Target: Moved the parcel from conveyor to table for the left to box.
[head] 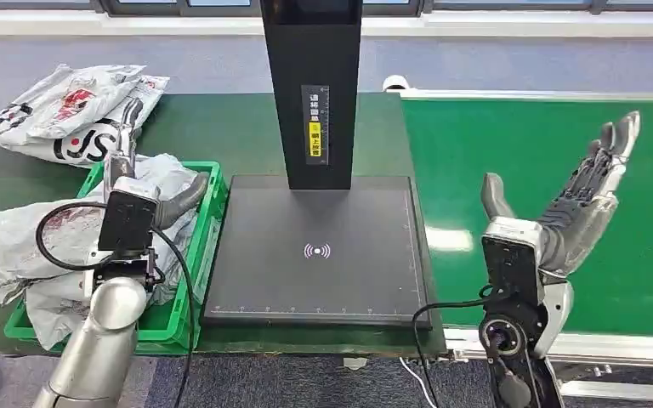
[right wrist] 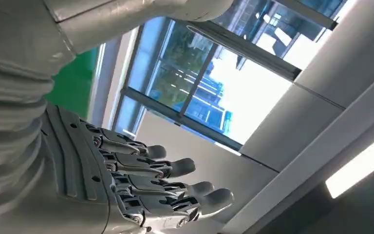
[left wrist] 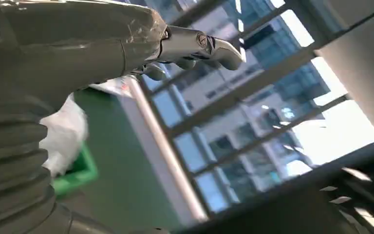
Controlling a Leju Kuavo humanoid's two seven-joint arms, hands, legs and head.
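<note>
Several white plastic parcels [head: 19, 240] are heaped in a green crate [head: 213, 182] on the left of the dark table. My left hand [head: 136, 174] is raised above that crate with its fingers pointing up and the thumb out, holding nothing. In the left wrist view the left hand [left wrist: 190, 48] shows against windows, with a white parcel [left wrist: 65, 134] and the crate's corner [left wrist: 80, 170] beneath. My right hand [head: 574, 212] is lifted over the green conveyor belt [head: 519, 136], fingers spread and empty. The right wrist view has the right hand [right wrist: 141, 180] with straight, parted fingers.
A black scanner platform [head: 315, 246] with a tall black post [head: 310, 93] takes the table's middle, between crate and conveyor. More white parcels with red print [head: 68, 115] lie at the table's far left corner. The conveyor's white rail [head: 612, 344] runs along its near side.
</note>
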